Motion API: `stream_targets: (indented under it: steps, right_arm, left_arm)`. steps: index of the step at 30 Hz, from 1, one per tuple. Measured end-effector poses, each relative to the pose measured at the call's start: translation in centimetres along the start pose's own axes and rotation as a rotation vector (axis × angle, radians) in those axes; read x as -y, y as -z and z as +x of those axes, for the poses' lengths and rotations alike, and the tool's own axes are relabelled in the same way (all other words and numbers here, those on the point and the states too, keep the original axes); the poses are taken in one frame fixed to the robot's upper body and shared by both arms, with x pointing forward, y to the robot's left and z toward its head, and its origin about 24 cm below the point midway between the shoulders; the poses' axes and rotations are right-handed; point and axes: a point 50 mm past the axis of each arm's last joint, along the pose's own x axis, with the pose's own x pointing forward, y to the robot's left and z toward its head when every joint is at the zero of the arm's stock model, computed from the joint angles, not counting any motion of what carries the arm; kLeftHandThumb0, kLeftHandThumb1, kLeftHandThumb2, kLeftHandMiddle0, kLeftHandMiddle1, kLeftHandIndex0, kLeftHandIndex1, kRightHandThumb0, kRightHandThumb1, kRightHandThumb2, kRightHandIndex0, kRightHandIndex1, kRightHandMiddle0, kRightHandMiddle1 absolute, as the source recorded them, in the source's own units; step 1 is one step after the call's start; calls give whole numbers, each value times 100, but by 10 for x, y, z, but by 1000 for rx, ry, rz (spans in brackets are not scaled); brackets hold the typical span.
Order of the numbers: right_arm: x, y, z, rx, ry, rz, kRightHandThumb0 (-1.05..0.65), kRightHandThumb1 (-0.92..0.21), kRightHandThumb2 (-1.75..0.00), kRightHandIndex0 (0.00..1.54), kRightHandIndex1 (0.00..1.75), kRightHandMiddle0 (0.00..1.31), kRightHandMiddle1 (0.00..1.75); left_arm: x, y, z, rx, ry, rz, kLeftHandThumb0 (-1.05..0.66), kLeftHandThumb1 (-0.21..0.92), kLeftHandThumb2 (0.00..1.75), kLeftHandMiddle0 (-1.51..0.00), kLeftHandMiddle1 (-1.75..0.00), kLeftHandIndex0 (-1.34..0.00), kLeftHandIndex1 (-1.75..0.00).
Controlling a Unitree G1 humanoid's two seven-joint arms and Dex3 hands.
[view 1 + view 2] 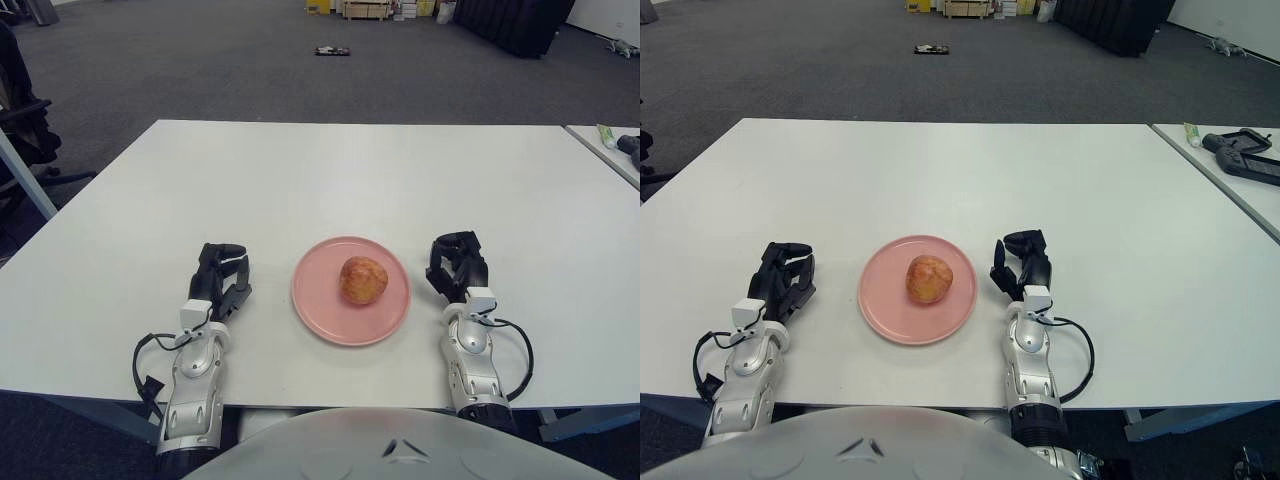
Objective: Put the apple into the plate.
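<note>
A red-yellow apple (362, 280) sits in the middle of the pink plate (320, 300) on the white table. My right hand (457, 265) is just to the right of the plate, low over the table, fingers loosely curled and holding nothing. On the plate's left side my left hand (222, 272) shows, fingers relaxed and empty. Neither hand touches the apple or the plate.
The white table (320, 170) stretches far back behind the plate. A second table at the far right carries a dark device (1245, 158) and a small green tube (606, 135). A dark chair (20, 120) stands off the left edge.
</note>
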Motion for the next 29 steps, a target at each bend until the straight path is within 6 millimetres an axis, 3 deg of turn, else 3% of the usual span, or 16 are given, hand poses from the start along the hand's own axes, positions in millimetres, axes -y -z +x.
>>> stream_targets:
  steps: [29]
  right_arm:
    - [0, -1, -3, -4, 9, -10, -37, -76, -75, 56, 130, 29, 175]
  left_arm:
    - [-2, -2, 1, -13, 8, 16, -35, 92, 53, -47, -133, -20, -175]
